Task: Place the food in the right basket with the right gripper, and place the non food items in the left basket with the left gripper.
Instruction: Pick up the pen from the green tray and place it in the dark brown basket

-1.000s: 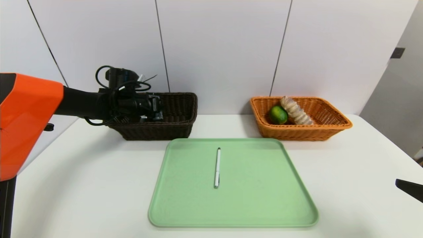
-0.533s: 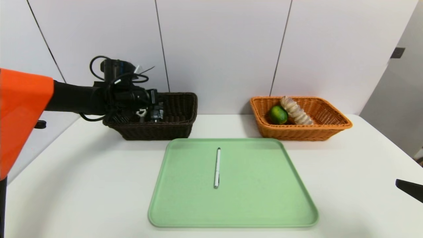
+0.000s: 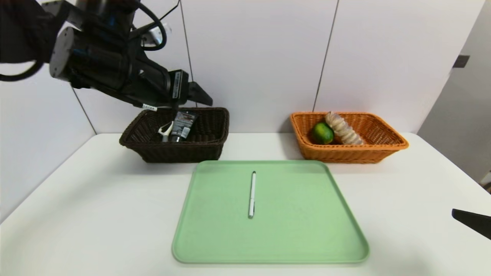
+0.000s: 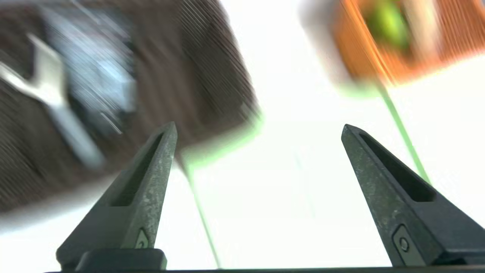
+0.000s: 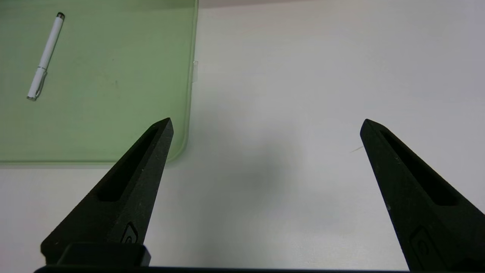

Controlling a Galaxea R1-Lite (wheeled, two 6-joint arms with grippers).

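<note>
Left gripper [image 4: 257,129]: jaws spread wide, nothing between them, touching nothing; it hangs in the air above the dark brown basket's [image 3: 207,147] front edge.
Tube [image 3: 183,124] and peeler [image 3: 165,131]: in the dark brown basket, below and just behind the left jaws, the peeler beside the tube.
Pen [image 3: 252,194]: alone on the green tray [image 3: 307,237], well below and ahead of the left jaws; off to the side of the right jaws, well apart from them.
Right gripper [image 5: 265,123]: jaws wide apart and empty, held over bare white table [image 5: 303,76] past the tray's corner.
Lime [image 3: 322,133] and netted garlic [image 3: 343,128]: together in the orange basket [image 3: 383,151], far from both sets of jaws.
Hard to make out: the left wrist view is smeared, baskets only blurs; from the head, only a black tip of the right gripper shows at the edge.
</note>
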